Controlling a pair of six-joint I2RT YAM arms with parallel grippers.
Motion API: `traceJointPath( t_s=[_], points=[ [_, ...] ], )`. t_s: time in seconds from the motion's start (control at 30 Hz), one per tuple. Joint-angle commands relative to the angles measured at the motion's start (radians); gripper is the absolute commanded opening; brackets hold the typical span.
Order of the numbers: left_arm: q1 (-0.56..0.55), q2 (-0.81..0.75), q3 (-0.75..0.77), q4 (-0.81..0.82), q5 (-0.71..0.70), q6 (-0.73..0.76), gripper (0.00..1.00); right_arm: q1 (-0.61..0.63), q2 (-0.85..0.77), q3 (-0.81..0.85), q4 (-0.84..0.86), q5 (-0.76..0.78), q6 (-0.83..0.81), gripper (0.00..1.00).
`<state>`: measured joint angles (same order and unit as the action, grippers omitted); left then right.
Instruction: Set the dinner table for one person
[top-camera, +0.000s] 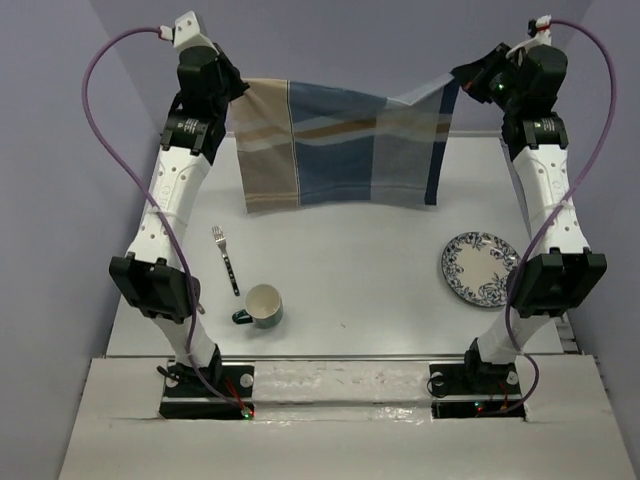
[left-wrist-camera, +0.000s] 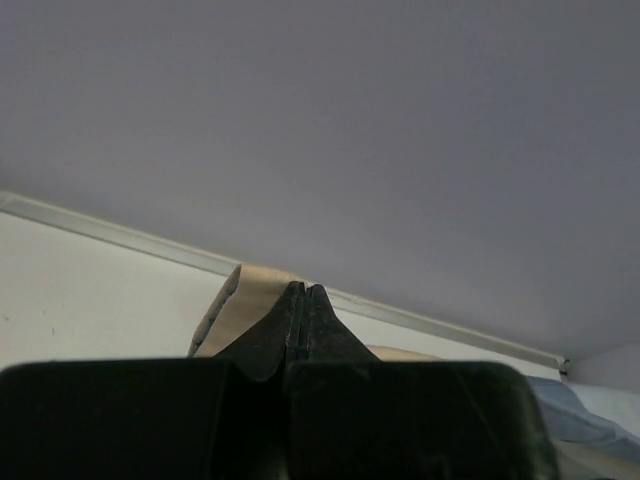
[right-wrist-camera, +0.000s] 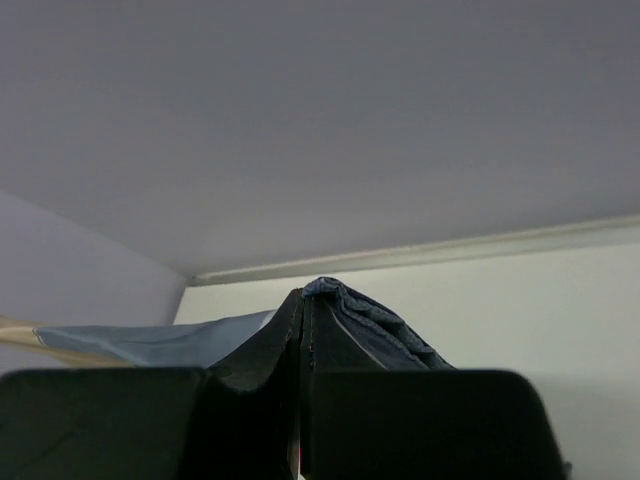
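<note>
- Both arms are up high at the far end, and the mat (top-camera: 340, 145) hangs between them like a curtain.
- Left gripper (top-camera: 236, 92): jaws pinched right together on the tan corner. Its wrist view shows the 2 fingers closed, with cloth poking out behind the tips.
- Right gripper (top-camera: 462, 80): same story, jaws clamped on the dark blue corner, fabric bunched over the tips.
- The table (top-camera: 340, 260) is the big white surface below, running from the arm bases to the far wall.
- The mat's lower edge sits over the far half. From above I can't quite tell whether it brushes the surface, though it looks clear.
- On the table: a fork (top-camera: 225, 258) left of centre, a mug (top-camera: 264, 306) just beside its handle end, and a plate (top-camera: 480, 268) well apart at the right.
- Step in hand, as I read it: laying the mat, with the other 3 pieces not yet arranged.
- Next move calls for both arms to come down together and keep the cloth taut. They should let the lower edge land first, then drape it flat in the open stretch between mug and plate.
</note>
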<state>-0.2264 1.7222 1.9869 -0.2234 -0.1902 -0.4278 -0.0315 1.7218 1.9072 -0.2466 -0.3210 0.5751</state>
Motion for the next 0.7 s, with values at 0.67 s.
traceJointPath(
  t_s=[0.67],
  points=[
    [0.062, -0.443, -1.416, 0.633, 0.153, -0.267, 0.00, 0.045, -0.241, -1.226, 0.526, 0.016, 0.031, 0.00]
  ],
)
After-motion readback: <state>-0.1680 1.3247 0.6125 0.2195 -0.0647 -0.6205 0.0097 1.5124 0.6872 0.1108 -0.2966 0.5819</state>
